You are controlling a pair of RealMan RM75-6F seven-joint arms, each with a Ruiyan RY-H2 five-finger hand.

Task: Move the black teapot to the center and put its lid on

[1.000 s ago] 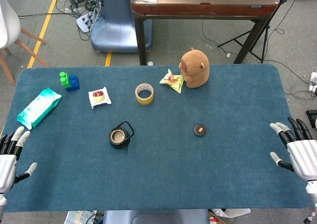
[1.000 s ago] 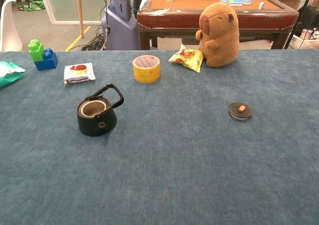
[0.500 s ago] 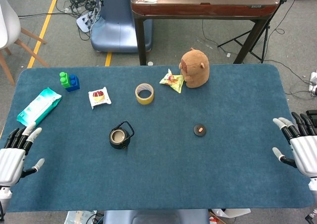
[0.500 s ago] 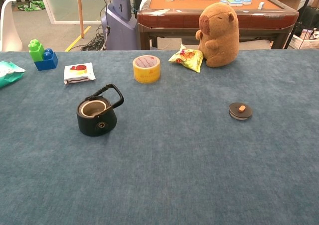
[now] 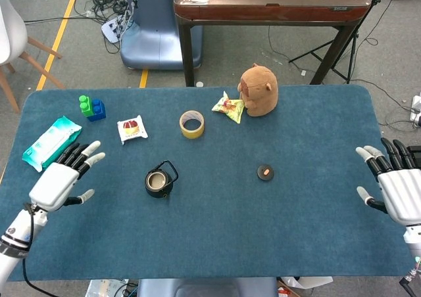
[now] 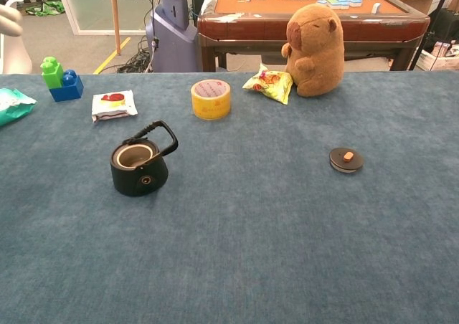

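Observation:
The black teapot (image 5: 160, 181) (image 6: 139, 165) stands upright and lidless on the blue table, left of centre, its handle raised. Its round black lid (image 5: 265, 173) (image 6: 346, 159) with an orange knob lies flat to the right, well apart from the pot. My left hand (image 5: 62, 177) hovers over the table to the left of the teapot, fingers spread and empty. My right hand (image 5: 391, 182) hangs at the table's right edge, fingers spread, holding nothing. In the chest view only a white fingertip (image 6: 8, 21) shows at the top left edge.
Behind the pot lie a yellow tape roll (image 5: 191, 123), a snack packet (image 5: 132, 128), a green-yellow bag (image 5: 228, 106) and a brown plush capybara (image 5: 258, 90). Toy blocks (image 5: 91, 107) and a teal wipes pack (image 5: 51, 141) sit at the far left.
My left hand has moved right from the table's left front corner toward the teapot. The right hand shifted slightly. Teapot and lid have not moved.

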